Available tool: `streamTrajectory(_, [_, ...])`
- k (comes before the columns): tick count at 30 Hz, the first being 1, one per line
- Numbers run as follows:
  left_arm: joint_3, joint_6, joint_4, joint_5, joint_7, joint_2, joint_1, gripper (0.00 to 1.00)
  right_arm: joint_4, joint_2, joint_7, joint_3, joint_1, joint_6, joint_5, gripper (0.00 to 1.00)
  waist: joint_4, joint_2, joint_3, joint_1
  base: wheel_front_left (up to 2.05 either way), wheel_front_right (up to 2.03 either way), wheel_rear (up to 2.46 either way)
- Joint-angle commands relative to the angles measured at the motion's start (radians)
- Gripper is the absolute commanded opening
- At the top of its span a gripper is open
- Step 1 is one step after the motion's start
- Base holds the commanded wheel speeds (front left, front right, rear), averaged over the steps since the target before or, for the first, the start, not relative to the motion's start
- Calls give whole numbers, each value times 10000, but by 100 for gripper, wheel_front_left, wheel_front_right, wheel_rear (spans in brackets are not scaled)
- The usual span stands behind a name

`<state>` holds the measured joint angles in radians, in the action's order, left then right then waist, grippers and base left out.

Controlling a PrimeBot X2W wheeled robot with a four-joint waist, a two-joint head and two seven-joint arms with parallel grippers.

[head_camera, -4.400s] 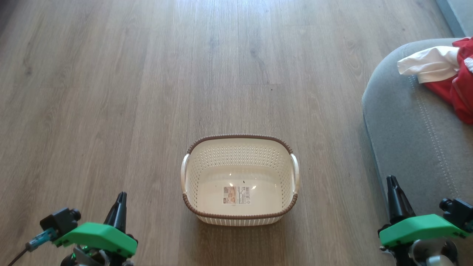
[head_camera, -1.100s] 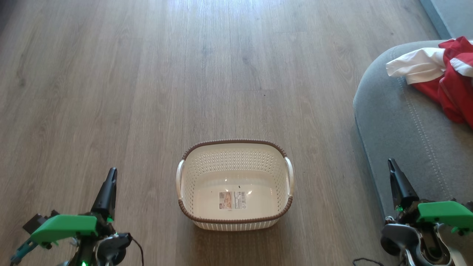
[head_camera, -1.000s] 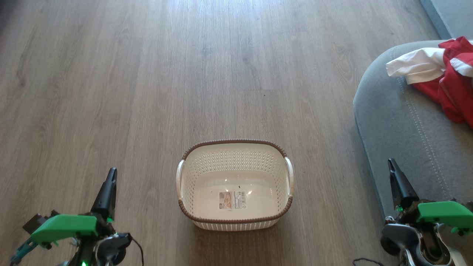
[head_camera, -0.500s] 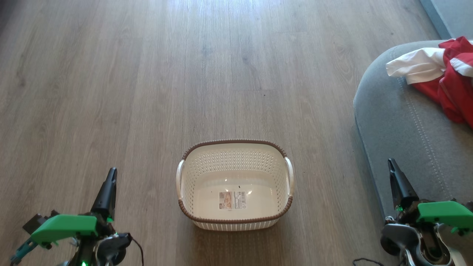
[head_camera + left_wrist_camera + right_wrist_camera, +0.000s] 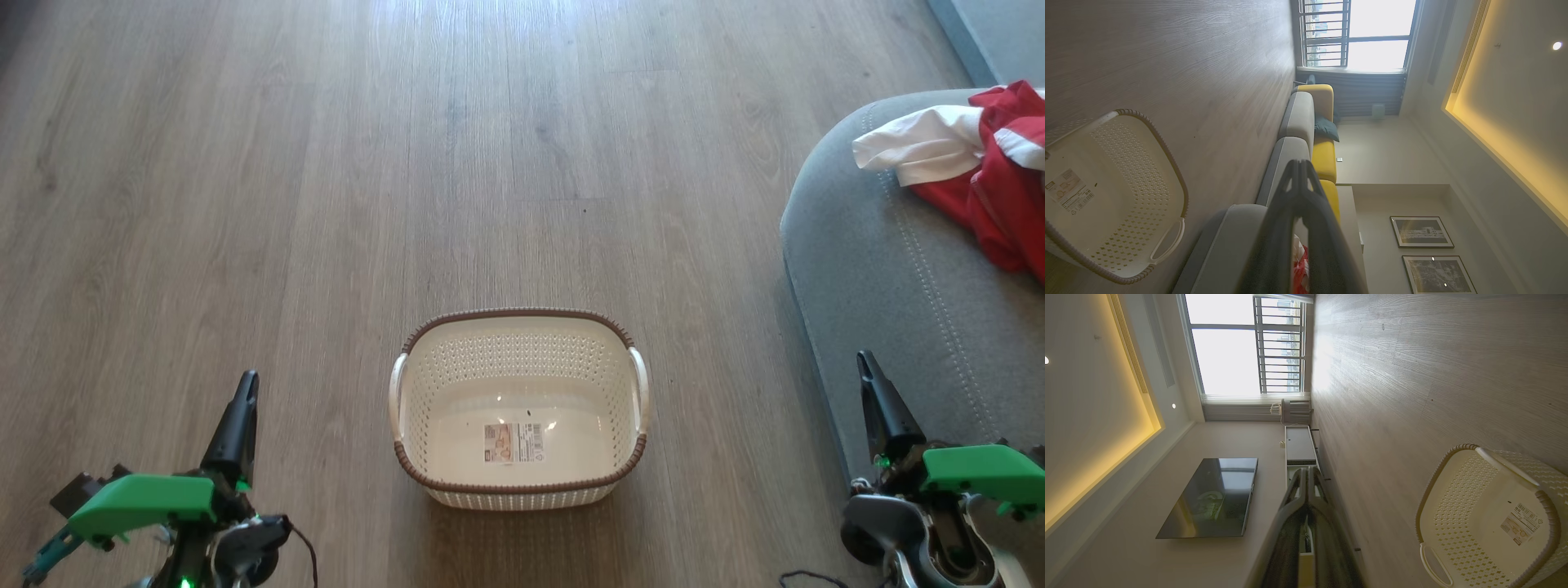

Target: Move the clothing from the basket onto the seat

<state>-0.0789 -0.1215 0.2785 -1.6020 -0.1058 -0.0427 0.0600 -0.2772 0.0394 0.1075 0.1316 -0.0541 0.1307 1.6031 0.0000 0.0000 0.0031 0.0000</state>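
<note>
Clothing (image 5: 992, 192), red and white, lies crumpled on the grey seat (image 5: 890, 269), well apart from the basket (image 5: 522, 363), off to its right and farther from the robot. The cream basket stands upright on the wooden floor (image 5: 326, 204), its brown rim uppermost and its bare bottom showing a sticker label (image 5: 513, 443).

Left of the basket and a little nearer the robot, the left gripper (image 5: 246, 380) points away from the robot, its two dark fingers pressed together on nothing. Right of the basket, the right gripper (image 5: 864, 359) sits over the seat's rounded edge, its fingers likewise closed together and holding nothing.

From the left wrist, the closed tips of the left gripper (image 5: 1299, 163) rise beyond the basket (image 5: 1126, 196), with the seat (image 5: 1229, 245) past it and a scrap of the clothing (image 5: 1301, 269) glimpsed through the fingers' lower gap. From the right wrist, the right gripper (image 5: 1306, 470) meets at its tips beside the basket (image 5: 1474, 506); a dark television (image 5: 1212, 498) hangs on the wall beyond.
</note>
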Motion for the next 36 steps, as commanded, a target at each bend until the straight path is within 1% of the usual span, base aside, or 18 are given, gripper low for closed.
streamTrajectory(1, [-350,-92,-332,-65,-76,-76,481,0,324,108,57,-179,-538,0,56,0,1,0,0,0,0,0,0])
streamTrajectory(36, [-349,-92,-333,-66,-75,-76,481,0,324,108,56,-180,-538,0,56,0,0,0,0,0,0,0,0])
